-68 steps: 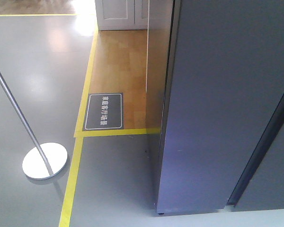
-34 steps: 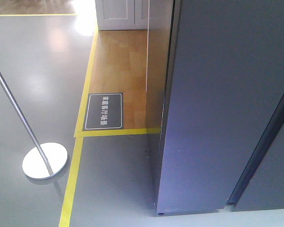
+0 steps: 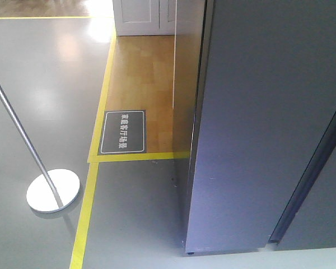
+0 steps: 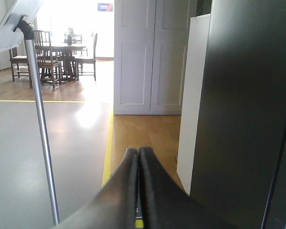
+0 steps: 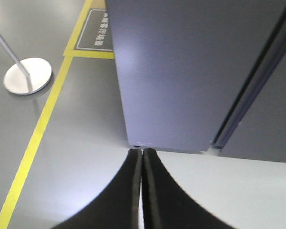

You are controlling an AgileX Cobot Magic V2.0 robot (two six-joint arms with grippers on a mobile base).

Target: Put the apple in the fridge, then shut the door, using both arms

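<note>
Left wrist view shows my left gripper [image 4: 137, 151] jaws pressed together, empty; right gripper [image 5: 141, 151] likewise, facing the fridge [image 3: 269, 112]. No apple visible; I judge nothing needs holding.

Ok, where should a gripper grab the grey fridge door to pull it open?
No handle shows. Best bet: the long edge of the door beside the dark groove between the grey panels, approached from the front, hooking into the recess. The left gripper and right gripper are shut.
</note>
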